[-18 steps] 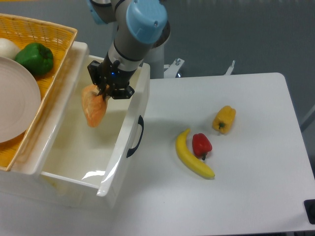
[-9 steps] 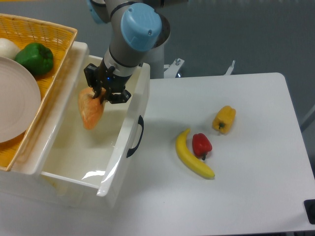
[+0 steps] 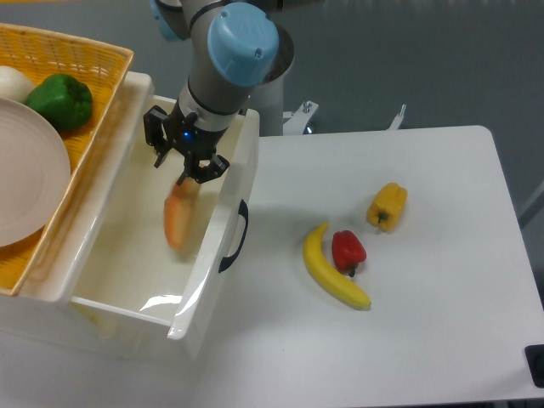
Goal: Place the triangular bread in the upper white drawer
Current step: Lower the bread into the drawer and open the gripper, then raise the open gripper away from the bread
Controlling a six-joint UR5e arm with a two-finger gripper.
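The orange-tan wedge-shaped toy bread looks blurry, just under the black two-finger claw, inside the big shiny white plastic drawer with a black handle. The claw's fingers look spread apart and do not seem to hold the bread. The bread is close to the front wall, so it could bump that wall and end up leaning on it. The claw is high above the walls, so it should not knock the rim when it lifts.
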